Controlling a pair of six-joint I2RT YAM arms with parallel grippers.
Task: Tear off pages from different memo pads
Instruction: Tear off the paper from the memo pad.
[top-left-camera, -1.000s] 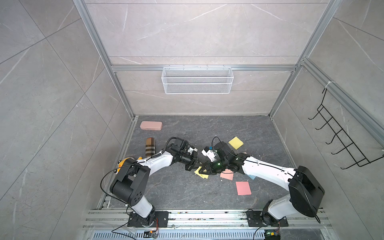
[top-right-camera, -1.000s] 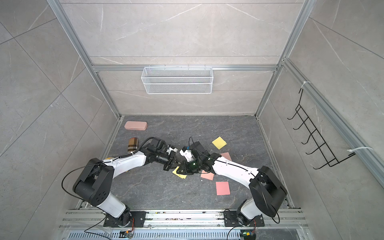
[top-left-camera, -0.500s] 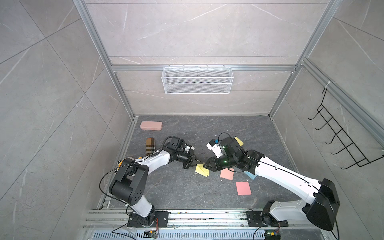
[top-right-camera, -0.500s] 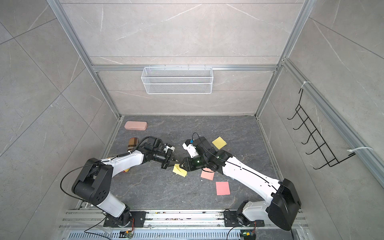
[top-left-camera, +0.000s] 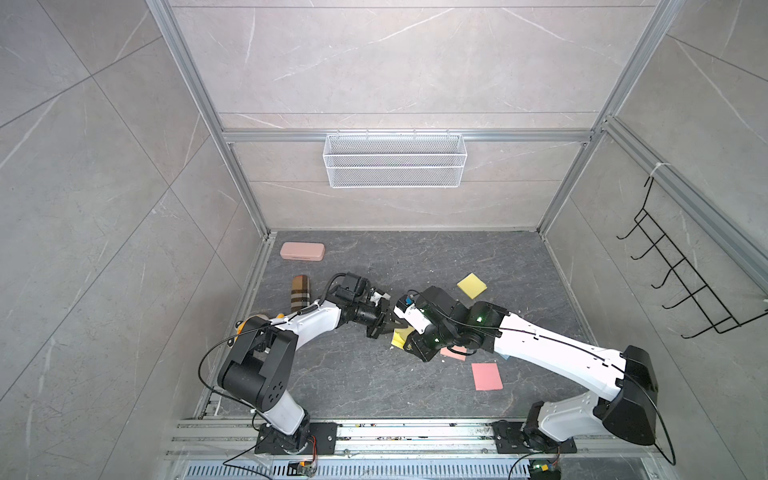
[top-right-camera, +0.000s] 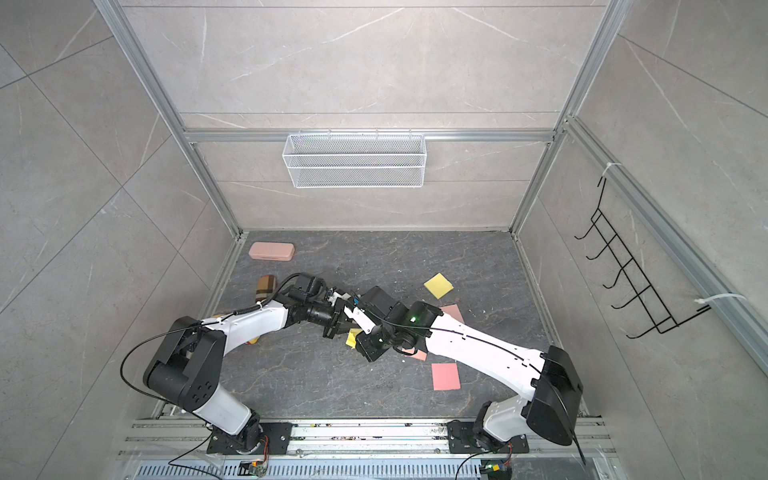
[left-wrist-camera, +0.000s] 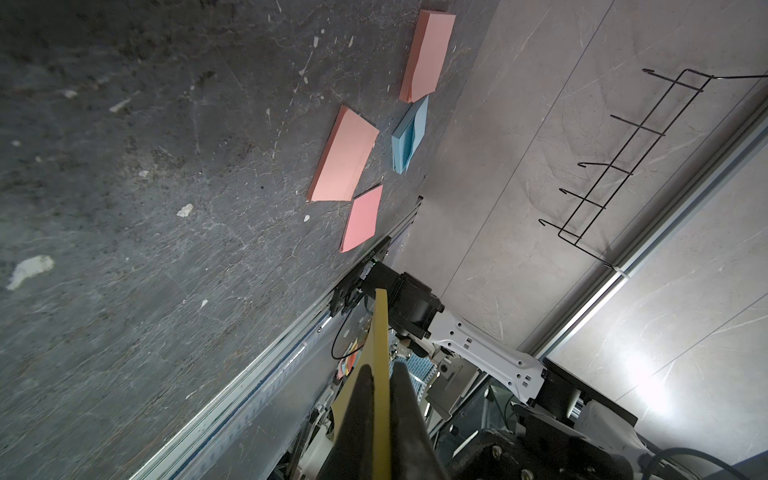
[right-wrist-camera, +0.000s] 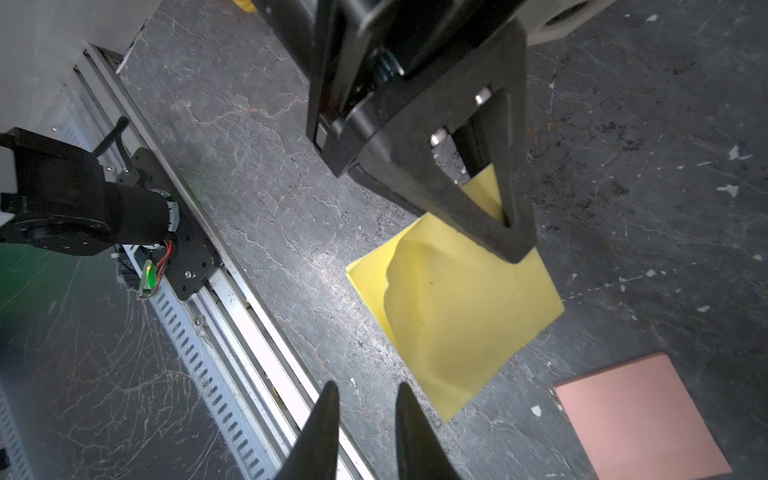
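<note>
While the left gripper (right-wrist-camera: 510, 237) clamps one corner of the yellow pad (right-wrist-camera: 368, 282), jaws pressed together on the paper, bring the right gripper (right-wrist-camera: 365, 390) to the top page (right-wrist-camera: 457, 316). The right jaws stand slightly apart and hold nothing; they sit just beside the pad's near corner. The top page stands lifted and bowed along one side, which appears to offer the easiest entry.

1. Slide one finger under the raised edge.
2. Close on the single page only.
3. Pull along the glued edge, not straight up; a slow peel should prevent a rip.
4. Hold the left clamp firm so the pad does not follow.

Whether the pad's free corner touches the floor (top-left-camera: 374, 386) cannot be told.

Surface: dark grey, stone-patterned, scuffed and dotted with white flecks. A second yellow pad (top-left-camera: 472, 285) lies well apart toward the back; a pink page (top-left-camera: 487, 376) lies nearer the front rail (top-left-camera: 415, 432). The left wrist view shows a pink pad (left-wrist-camera: 345, 158) with a blue pad (left-wrist-camera: 409, 137) just beside it.

Room: grey tiled walls (top-left-camera: 395, 62) in a metal frame. A white wire basket (top-left-camera: 395, 160) hangs on the back wall and a black hook rack (top-left-camera: 681, 282) on the side wall. A pink case (top-left-camera: 302, 251) and a checked roll (top-left-camera: 300, 291) lie near the far left corner.
</note>
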